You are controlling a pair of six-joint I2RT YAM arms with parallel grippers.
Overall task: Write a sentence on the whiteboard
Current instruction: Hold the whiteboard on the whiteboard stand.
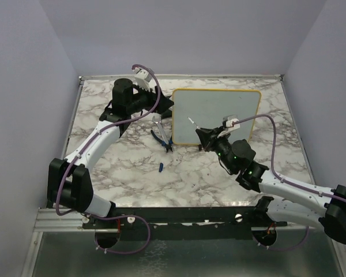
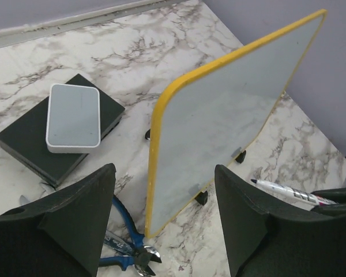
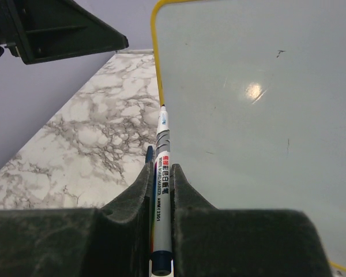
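Probably the whiteboard [image 2: 219, 127] is behaving as a light, stiff, tip-prone panel, standing tilted just ahead of the left gripper [image 2: 163, 173], which is gaping wide; its yellow frame is offering the best hold. The right gripper [image 3: 161, 168] is clamping a marker [image 3: 163, 138], tip pointing at the whiteboard; contact is proving impossible to judge.

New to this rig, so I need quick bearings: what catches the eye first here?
The yellow-framed whiteboard at the far middle of the table, nearly blank. The right gripper is shut on a marker, tip by the board's left edge, while the open left gripper hovers at that edge, blue pliers lying nearby.
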